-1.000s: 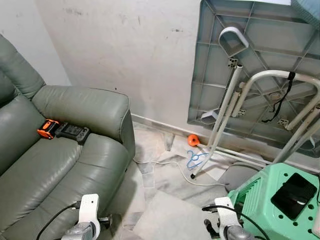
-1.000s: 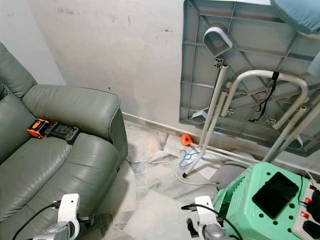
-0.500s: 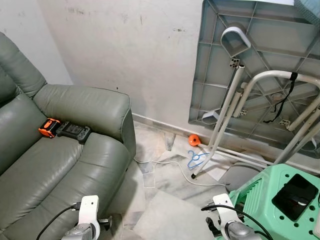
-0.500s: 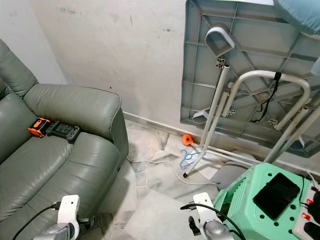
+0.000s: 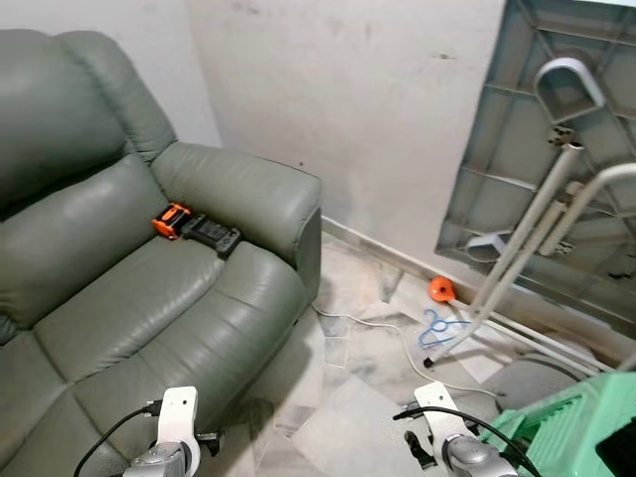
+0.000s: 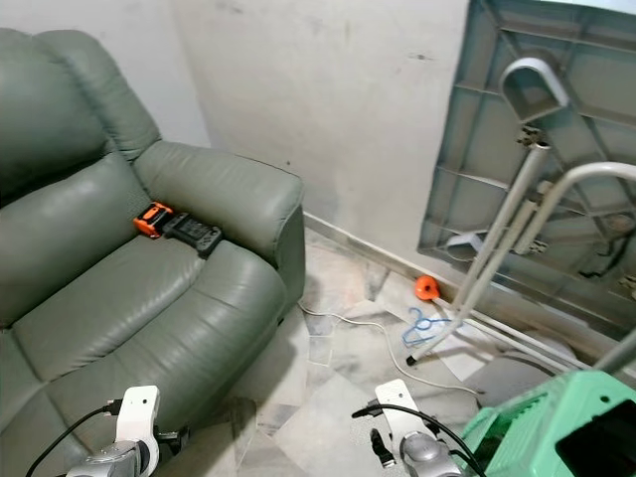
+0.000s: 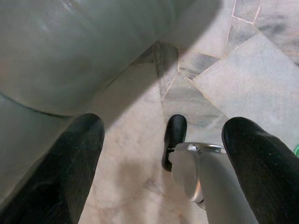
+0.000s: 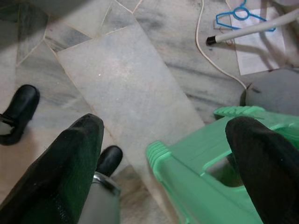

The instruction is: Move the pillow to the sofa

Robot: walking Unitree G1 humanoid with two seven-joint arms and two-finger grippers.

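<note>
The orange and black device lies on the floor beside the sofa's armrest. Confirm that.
Not quite. The orange and black device lies on the sofa seat beside the armrest, not on the floor, as the left eye view shows.

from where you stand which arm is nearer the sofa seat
Left. The left gripper hangs open right beside the sofa front, while the right gripper, also open, hangs over the green stool on the far side. No pillow can be made out yet.
</note>
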